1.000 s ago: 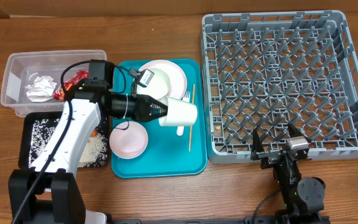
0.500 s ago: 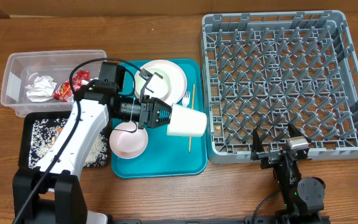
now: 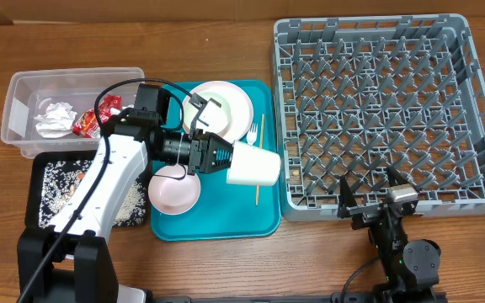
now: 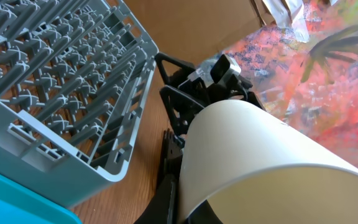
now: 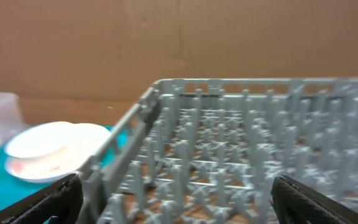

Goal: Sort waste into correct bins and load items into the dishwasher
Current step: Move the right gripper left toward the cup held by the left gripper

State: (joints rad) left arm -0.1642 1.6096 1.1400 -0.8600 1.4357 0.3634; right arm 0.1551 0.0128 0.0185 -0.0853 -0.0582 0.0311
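Observation:
My left gripper is shut on the rim of the white cup, which lies sideways in the air over the right part of the teal tray. In the left wrist view the cup fills the lower right of the frame, with one black finger against its outer wall. The grey dish rack stands to the right of the cup. My right gripper is open at the rack's front edge, and its view looks over the rack. The plate, a bowl, the fork and the chopstick lie on the teal tray.
The clear tub at the left holds a crumpled napkin and the red wrapper. The black tray in front of it holds pale crumbs, partly hidden under my left arm. Bare wooden table lies behind and in front of the rack.
My left gripper carried the cup to the right, toward the rack, then held still over the last half second. The right gripper has stayed put.

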